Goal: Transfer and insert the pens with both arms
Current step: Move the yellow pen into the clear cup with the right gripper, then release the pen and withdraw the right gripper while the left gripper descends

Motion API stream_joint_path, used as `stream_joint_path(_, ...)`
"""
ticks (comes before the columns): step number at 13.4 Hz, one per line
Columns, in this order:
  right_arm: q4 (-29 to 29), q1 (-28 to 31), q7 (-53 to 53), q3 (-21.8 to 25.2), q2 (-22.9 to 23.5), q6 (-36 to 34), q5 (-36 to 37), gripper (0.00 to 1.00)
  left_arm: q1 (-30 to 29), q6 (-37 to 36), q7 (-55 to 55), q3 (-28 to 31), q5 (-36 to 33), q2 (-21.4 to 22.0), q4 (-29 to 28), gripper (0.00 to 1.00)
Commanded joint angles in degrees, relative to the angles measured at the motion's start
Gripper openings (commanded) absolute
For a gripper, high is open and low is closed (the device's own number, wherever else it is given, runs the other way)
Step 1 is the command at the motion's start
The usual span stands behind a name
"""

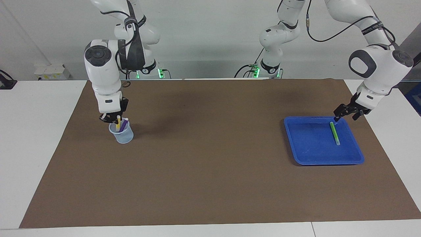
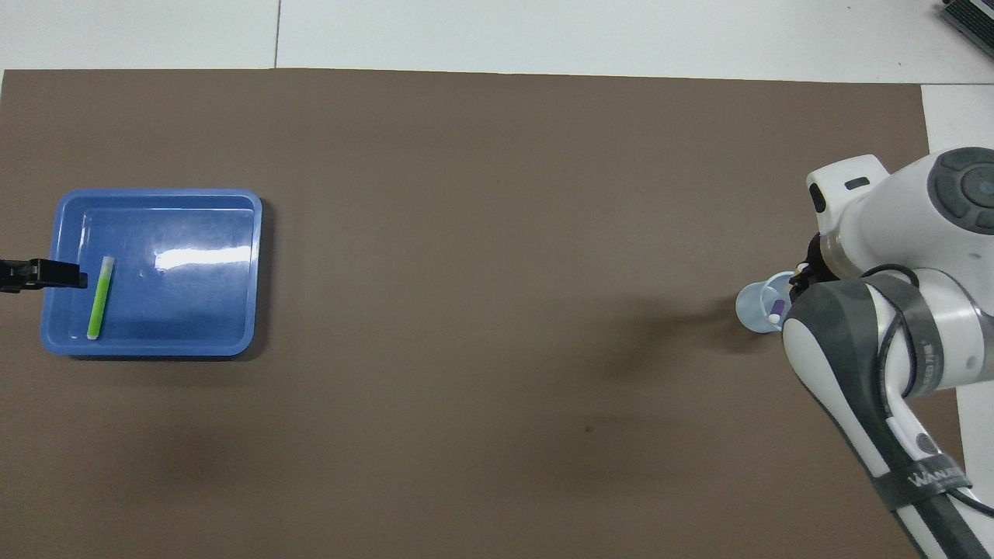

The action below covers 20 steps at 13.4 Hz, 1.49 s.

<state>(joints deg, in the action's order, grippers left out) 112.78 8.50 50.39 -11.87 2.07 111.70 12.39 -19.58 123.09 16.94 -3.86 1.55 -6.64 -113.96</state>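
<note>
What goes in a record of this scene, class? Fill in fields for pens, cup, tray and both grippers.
green pen: lying in the tray
yellow pen: standing in the cup
purple pen: standing in the cup, leaning
cup: at the right arm's end
tray: at the left arm's end
left gripper: open, over the tray's rim
right gripper: at the yellow pen's top, over the cup
</note>
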Motion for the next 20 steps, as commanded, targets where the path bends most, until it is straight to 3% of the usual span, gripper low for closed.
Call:
stream_joint_path(1, 2.27, 1.7, 1.03, -0.7, -1.63, 1.5, -2.18, 0.76, -0.72, 4.69, 1.6, -0.45, -1.02, -3.45, -0.21, 1.0)
stream_joint_path(2, 2.27, 1.61, 0.85, -0.7, -1.63, 1.41, -2.72, 1.0, -0.98, 6.18, 1.69, -0.45, -1.02, -4.51, -0.2, 1.0)
stream_joint_path(5, 1.13, 1.09, 0.68, -0.78, -1.63, 0.97, -4.03, 1.0, -1.33, 10.05, 2.21, -0.45, -1.02, -8.11, -0.03, 1.0)
stream_joint_path(7, 0.16, 0.73, -0.98, -0.96, -1.63, 0.62, -10.16, 1.0, -1.42, 11.81, 2.74, -0.45, -1.02, -9.61, -0.03, 1.0)
stream_joint_path(16, 0.16, -5.41, -21.79, -1.05, -1.81, 0.27, -24.16, 1.0, -1.42, 15.95, 2.66, -0.45, -1.02, -13.57, -0.47, 0.95)
stream_joint_path(18, 0.16, -6.91, -28.04, -1.05, -2.16, 0.27, -26.35, 1.0, -1.42, 16.22, 2.66, -0.45, -1.02, -13.66, -0.64, 0.85)
stream_joint_path(20, 0.16, -7.62, -32.79, -1.05, -2.16, 0.27, -28.11, 1.0, -1.42, 16.13, 2.57, -0.45, -1.02, -13.66, -0.64, 0.63)
